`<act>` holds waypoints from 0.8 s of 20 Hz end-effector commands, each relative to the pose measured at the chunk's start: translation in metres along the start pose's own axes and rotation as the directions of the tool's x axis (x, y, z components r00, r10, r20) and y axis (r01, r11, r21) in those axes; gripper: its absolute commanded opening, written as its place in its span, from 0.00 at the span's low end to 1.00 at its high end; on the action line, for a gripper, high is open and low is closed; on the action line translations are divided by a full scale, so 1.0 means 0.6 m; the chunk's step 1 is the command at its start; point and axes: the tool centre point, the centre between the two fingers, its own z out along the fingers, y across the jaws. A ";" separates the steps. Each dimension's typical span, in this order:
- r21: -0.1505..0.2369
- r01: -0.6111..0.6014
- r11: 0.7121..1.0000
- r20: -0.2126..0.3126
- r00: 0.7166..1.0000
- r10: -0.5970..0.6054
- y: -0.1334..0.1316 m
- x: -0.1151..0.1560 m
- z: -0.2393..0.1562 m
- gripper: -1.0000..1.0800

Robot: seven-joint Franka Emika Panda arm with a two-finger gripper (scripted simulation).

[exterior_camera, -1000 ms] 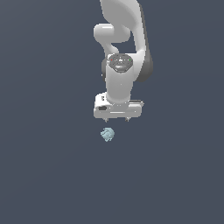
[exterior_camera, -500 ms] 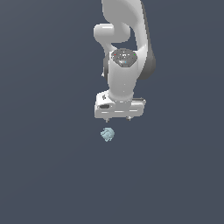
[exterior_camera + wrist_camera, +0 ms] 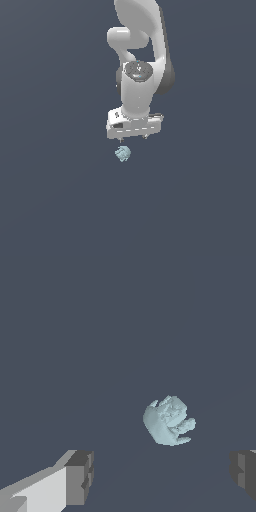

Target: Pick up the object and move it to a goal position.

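pincer (image 3: 132,137) is spread wide and empty, hanging over the table (image 3: 55,200); the lumpy blue-grey object (image 3: 123,153) lies just below it, a bit toward the exterior view's left, so I'd guess it should go down and a bit toward that view's left and front

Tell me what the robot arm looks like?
The arm is smooth, rounded and white, with a grey round cap on one joint. At its end sits a white boxy gripper. In the wrist view its jaws have dark grey blocky tips on white fingers.
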 end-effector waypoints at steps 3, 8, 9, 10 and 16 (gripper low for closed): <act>0.000 0.074 0.997 0.002 0.997 -0.074 0.011 -0.001 0.018 0.96; 0.003 0.186 0.983 0.004 0.983 -0.186 0.026 -0.004 0.046 0.96; 0.003 0.210 0.978 0.004 0.978 -0.210 0.029 -0.005 0.052 0.96; 0.004 0.234 0.972 0.005 0.972 -0.235 0.033 -0.006 0.058 0.96; 0.010 0.368 0.930 0.003 0.930 -0.368 0.050 -0.011 0.092 0.96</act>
